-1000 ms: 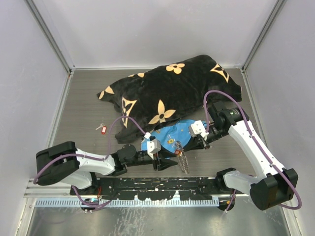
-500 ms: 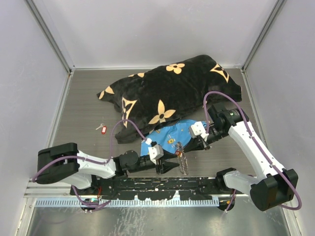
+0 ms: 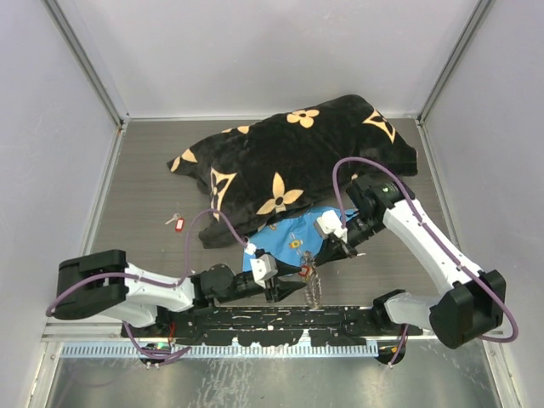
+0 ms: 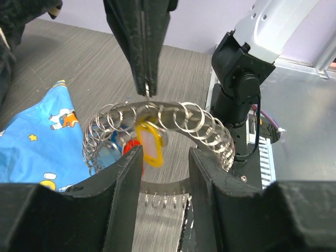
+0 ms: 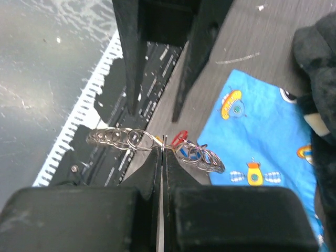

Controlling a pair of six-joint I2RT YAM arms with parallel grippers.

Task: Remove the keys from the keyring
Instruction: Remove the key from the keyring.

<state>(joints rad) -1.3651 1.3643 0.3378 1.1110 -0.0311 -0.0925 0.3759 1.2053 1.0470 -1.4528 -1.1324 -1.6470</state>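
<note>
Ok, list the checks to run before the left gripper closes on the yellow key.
1. Right gripper shut on the keyring: ok.
2. Left gripper open: ok.
3. Yellow key in line with the left gripper's gap: ok.
4. Key deep enough between the fingers: cannot tell.
5. Red key clear of the fingers: cannot tell.

Bright, even light; soft shadows, blurred foregrounds.
</note>
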